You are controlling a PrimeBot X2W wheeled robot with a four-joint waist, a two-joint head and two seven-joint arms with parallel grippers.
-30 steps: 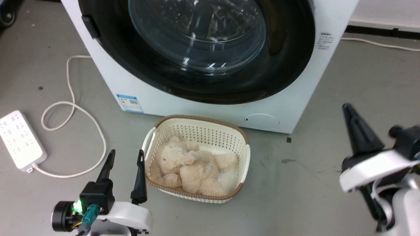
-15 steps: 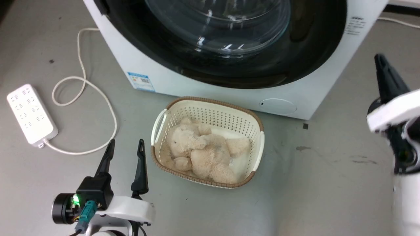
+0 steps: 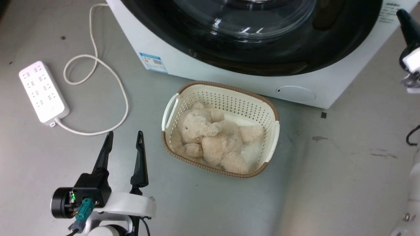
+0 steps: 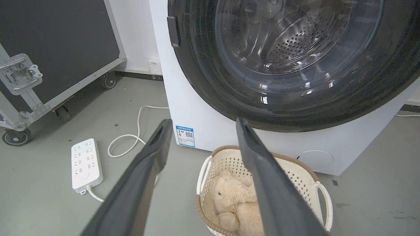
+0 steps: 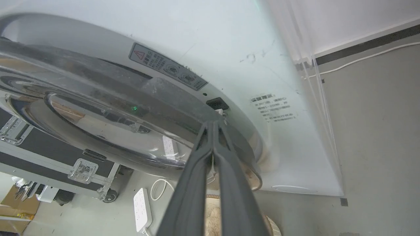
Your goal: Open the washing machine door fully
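So, the white washing machine point(image 3: 183, 67) takes 12 o'clock of the head view. The washing machine door point(image 4: 295, 113) sits on its front, a glossy black ring round a clear bowl, looking closed or nearly so; can't tell if the latch is free. On the floor point(image 3: 344, 164) at centre is a basket point(image 3: 274, 131) with a plush bear point(image 3: 213, 137), just beside the machine's base under the door's 6 o'clock. A power strip point(image 3: 42, 91) and its looped cable point(image 3: 111, 72) lie at 10 o'clock. At 7 o'clock the left gripper point(image 3: 124, 134) hovers over the floor, fingers spread, nothing between them. Up at 2 o'clock is the right gripper point(image 5: 213, 123), fingers pressed together, empty, tips near the door's rim by a small black block point(image 5: 216, 103). The hinge tab point(image 4: 174, 31) is at the door's 10 o'clock, on the opposite side. Risks, my read: the closed tips skid off the glossy rim. Prying on the side of the tab does nothing, or strains the door, as that is the hinge side. A swinging door or an arm clips the basket. The wheels catch the cable.
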